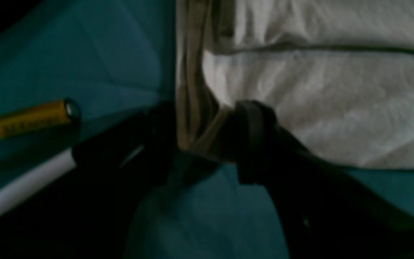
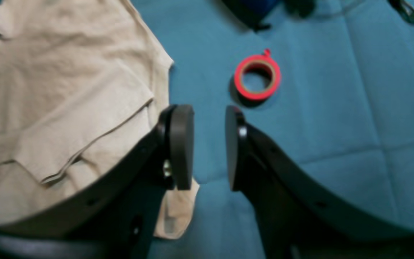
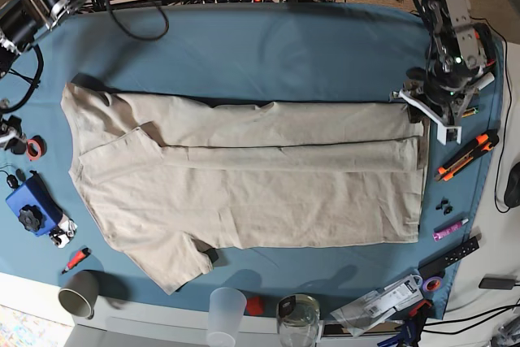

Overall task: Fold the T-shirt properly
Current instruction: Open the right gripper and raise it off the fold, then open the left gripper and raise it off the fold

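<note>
At table's edge, left jaws straddle T-shirt hem.

T-shirt flat on tablecloth, battery beside

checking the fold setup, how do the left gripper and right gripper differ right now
The left gripper sits at the T-shirt edge with bunched fabric between its fingers; the right gripper is open with nothing between its pads, only tablecloth. A yellow battery lies near the left gripper; a red tape roll lies near the right gripper. Both are dark and near the shirt's edge.
</note>
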Tool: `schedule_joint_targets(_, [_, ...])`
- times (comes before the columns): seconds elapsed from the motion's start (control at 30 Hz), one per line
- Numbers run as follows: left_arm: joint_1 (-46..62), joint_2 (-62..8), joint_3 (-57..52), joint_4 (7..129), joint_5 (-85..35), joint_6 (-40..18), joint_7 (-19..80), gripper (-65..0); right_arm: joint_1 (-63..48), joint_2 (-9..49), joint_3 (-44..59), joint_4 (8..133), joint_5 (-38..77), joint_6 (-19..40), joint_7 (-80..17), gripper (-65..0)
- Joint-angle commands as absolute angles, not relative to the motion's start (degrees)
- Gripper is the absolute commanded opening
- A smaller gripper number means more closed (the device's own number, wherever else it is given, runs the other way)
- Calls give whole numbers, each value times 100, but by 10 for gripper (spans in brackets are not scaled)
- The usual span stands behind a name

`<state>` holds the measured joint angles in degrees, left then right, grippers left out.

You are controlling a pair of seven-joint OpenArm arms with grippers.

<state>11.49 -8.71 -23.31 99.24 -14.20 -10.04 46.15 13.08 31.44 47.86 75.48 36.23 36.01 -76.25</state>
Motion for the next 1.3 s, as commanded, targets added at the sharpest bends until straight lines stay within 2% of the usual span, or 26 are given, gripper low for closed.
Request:
schedule_joint_targets(0.0, [1214, -873, -2338, 9985, -1413, -1007, 4803, -388, 1328, 3395, 4880, 7662, 3813, 3623, -7456, -491])
schedule_joint_targets(0.37, [563, -976, -2338, 10350, -1409, -1210, 4947, -388, 1236, 3398, 4882, 7662, 4082, 3765, -7531, -491])
schedule_joint_targets(1.27, [473, -1024, -2338, 10344, -1420, -1356, 4974, -388, 1238, 3380, 4853, 7642, 4115, 3765, -7470, -491])
